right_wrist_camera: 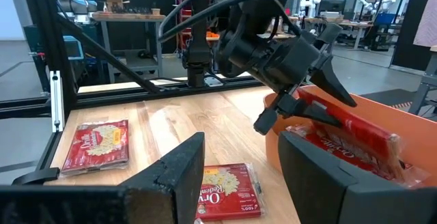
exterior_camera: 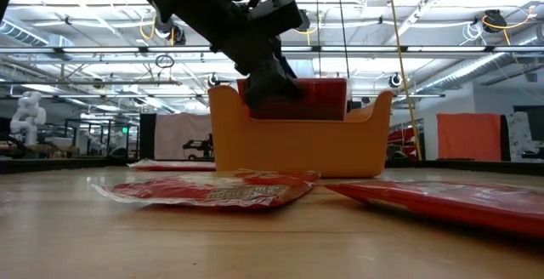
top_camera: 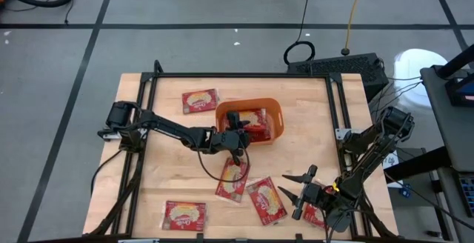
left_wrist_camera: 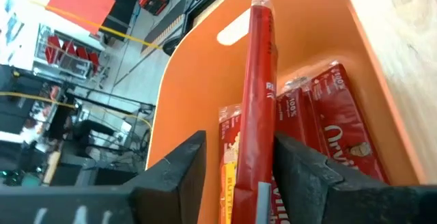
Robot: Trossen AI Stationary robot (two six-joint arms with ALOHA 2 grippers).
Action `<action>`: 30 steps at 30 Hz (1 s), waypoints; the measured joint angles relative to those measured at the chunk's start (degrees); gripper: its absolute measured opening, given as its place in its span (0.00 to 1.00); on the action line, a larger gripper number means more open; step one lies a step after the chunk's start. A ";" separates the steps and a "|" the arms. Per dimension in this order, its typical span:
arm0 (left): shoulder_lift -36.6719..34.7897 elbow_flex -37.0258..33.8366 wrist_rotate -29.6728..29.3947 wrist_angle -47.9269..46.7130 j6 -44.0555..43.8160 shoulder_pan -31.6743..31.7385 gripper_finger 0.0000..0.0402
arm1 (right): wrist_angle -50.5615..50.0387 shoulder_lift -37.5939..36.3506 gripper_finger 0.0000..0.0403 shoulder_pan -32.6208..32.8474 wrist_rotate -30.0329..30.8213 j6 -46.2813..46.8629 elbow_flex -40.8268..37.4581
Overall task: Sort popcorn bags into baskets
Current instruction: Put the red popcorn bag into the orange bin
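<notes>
Straddling flat glossy red packet (left_wrist_camera: 259, 94), left gripper (left_wrist_camera: 235, 176); rounded orange plastic bin (left_wrist_camera: 198, 80).

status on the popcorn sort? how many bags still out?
Done: at least two bags lie in the orange basket.
In hand: the left gripper is over the basket with a bag on edge between its fingers; grip looks loosening.
Left: five bags on the table, at the far left, near left, two mid-table, and one under the right gripper, which is open.
</notes>
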 joint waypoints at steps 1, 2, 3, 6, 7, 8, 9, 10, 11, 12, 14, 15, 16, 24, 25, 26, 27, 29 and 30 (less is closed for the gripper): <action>-0.02 0.01 0.33 0.02 -0.94 0.07 0.39 | 0.01 0.00 0.45 0.00 0.00 0.00 0.00; -0.04 0.00 0.49 0.04 -2.12 0.11 0.38 | 0.01 0.00 0.45 0.00 0.00 0.00 0.00; -0.04 0.00 0.51 0.05 -3.45 0.13 0.37 | 0.01 0.00 0.45 0.00 0.00 0.00 0.00; -1.21 0.02 1.92 -0.36 -7.48 0.09 0.37 | 0.01 0.00 0.45 0.00 0.00 -0.35 0.00; -1.41 0.10 3.86 0.19 -9.01 0.38 0.37 | 0.02 0.00 0.45 0.00 0.00 -0.44 0.00; -1.80 0.17 5.78 0.39 -10.35 0.67 0.38 | 0.03 0.00 0.45 -0.01 0.00 -0.44 0.00; -2.21 0.16 7.07 -0.69 -11.44 1.06 0.39 | 0.04 0.00 0.45 -0.02 0.00 -0.44 0.00; -2.35 0.09 7.50 -1.16 -12.16 1.55 0.41 | 0.06 0.00 0.45 -0.02 0.00 -0.44 0.00; -2.36 0.11 7.65 -0.95 -12.59 2.00 0.42 | 0.17 -0.02 0.45 -0.02 -0.01 -0.44 0.00; -2.39 0.11 7.86 -1.31 -12.94 2.46 0.43 | 0.25 -0.02 0.45 -0.02 -0.04 -0.47 0.00; -2.42 0.11 8.52 -2.34 -13.51 3.15 0.45 | 0.45 -0.02 0.45 -0.02 -0.23 -0.66 0.00; -2.40 0.11 8.79 -2.61 -14.14 3.28 0.46 | 0.49 -0.02 0.45 -0.02 -0.32 -0.75 0.00; -2.40 0.11 9.05 -2.81 -14.95 3.26 0.47 | 0.47 -0.02 0.45 -0.02 -0.70 -0.92 0.00; -12.95 0.02 13.77 -9.82 -23.66 -0.40 0.44 | 0.88 -0.02 0.45 -0.02 -3.06 -0.05 -0.54; -14.97 0.02 13.73 -11.47 -24.93 -1.24 0.42 | 0.93 -0.02 0.45 -0.02 -3.06 0.62 -0.74; -17.17 0.02 13.70 -12.97 -26.24 -2.08 0.41 | 0.89 -0.02 0.45 -0.02 -3.03 1.15 -1.00; -19.61 0.02 13.68 -14.99 -27.54 -3.04 0.39 | 0.89 -0.02 0.45 -0.02 -3.04 1.67 -1.14; -24.04 0.06 13.55 -18.98 -30.25 -5.20 0.36 | 0.89 -0.02 0.45 -0.02 -3.09 2.82 -1.68; -25.89 0.13 13.52 -21.12 -31.55 -6.44 0.34 | 0.89 -0.02 0.45 -0.02 -3.20 3.51 -1.87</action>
